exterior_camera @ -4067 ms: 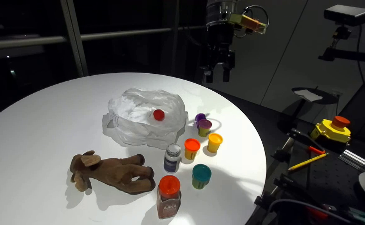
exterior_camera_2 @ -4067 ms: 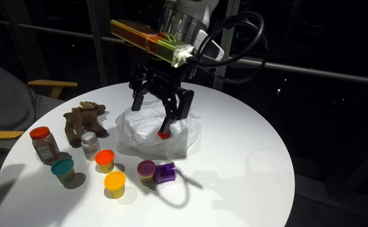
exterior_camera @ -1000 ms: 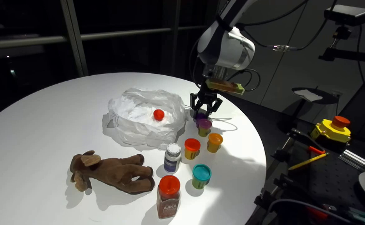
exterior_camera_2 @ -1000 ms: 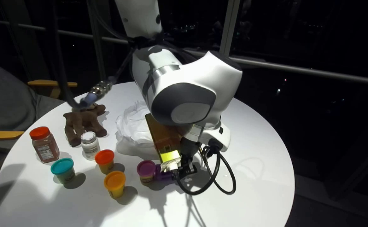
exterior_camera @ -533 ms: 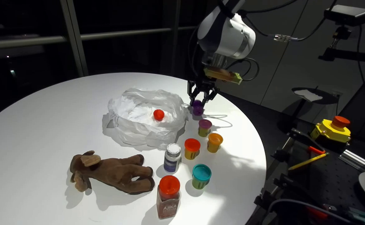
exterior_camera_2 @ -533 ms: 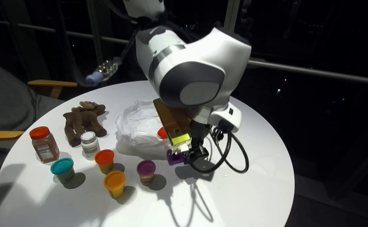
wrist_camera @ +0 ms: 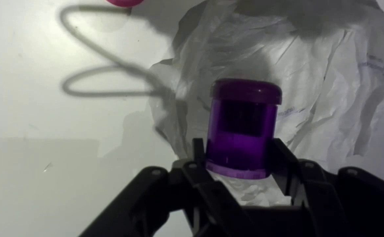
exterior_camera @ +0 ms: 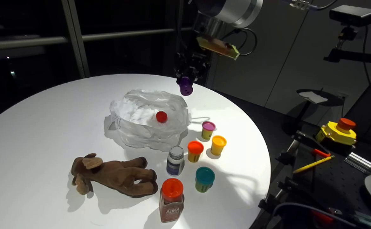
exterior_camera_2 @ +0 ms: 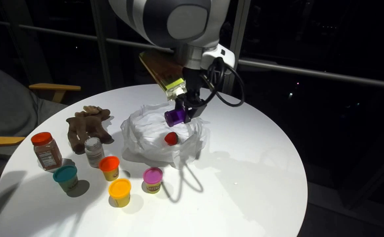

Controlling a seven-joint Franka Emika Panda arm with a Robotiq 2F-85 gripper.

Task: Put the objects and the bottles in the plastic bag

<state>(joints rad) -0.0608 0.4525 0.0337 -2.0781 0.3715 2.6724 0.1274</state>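
My gripper (wrist_camera: 236,144) is shut on a see-through purple container (wrist_camera: 244,112), which it grips near one end and holds tilted in the air. In an exterior view the container (exterior_camera_2: 175,117) appears over the mouth of the white plastic bag (exterior_camera_2: 145,149). A red strawberry-like object (exterior_camera: 161,117) sits in the bag. On the table stand a white bottle (exterior_camera: 175,165), a red-lidded Ajika jar (exterior_camera: 171,208), and tubs with pink (exterior_camera: 208,128), yellow (exterior_camera: 218,145), orange-red (exterior_camera: 195,152) and teal (exterior_camera: 204,179) lids. A brown plush animal (exterior_camera: 115,176) lies beside them.
All of this is on a round white table (exterior_camera: 39,127). Off its edge, in an exterior view, are a yellow box with a red button (exterior_camera: 336,133) and a camera on a stand (exterior_camera: 353,15). A chair with wooden arms (exterior_camera_2: 55,87) stands close by.
Over the last second the gripper has lifted the purple container from beside the pink-lidded tub and carried it up and across to the bag. The other objects have stayed put.
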